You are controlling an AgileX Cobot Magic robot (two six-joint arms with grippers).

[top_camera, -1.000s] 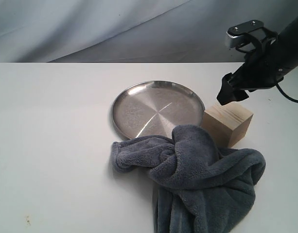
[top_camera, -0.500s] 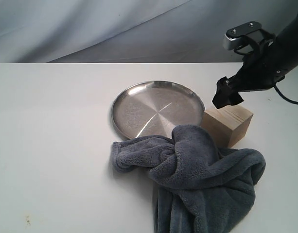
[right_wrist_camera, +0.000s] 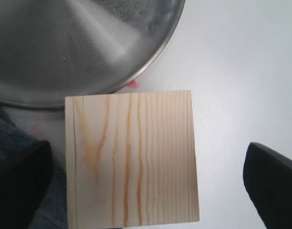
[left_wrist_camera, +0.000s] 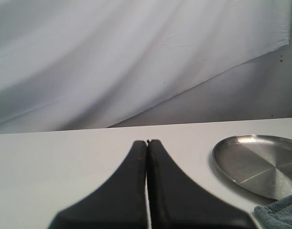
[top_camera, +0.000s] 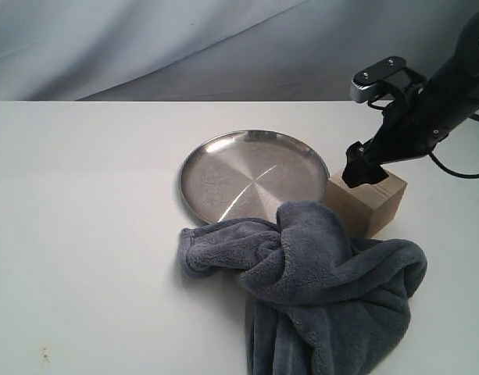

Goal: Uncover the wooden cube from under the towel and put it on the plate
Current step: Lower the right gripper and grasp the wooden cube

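Observation:
The wooden cube stands uncovered on the white table, just right of the silver plate. The blue-grey towel lies bunched in front of both, its folds touching the cube's near side and overlapping the plate's rim. My right gripper hangs open directly above the cube, one finger on each side of it, not touching. My left gripper is shut, empty, well above the table, left of the plate.
A grey cloth backdrop hangs behind the table. A corner of the towel shows in the left wrist view. Bare white tabletop spreads to the left of the plate.
My right gripper has come down and slightly leftward, from above and behind the cube to right over its top. Cube, towel and plate have not moved.

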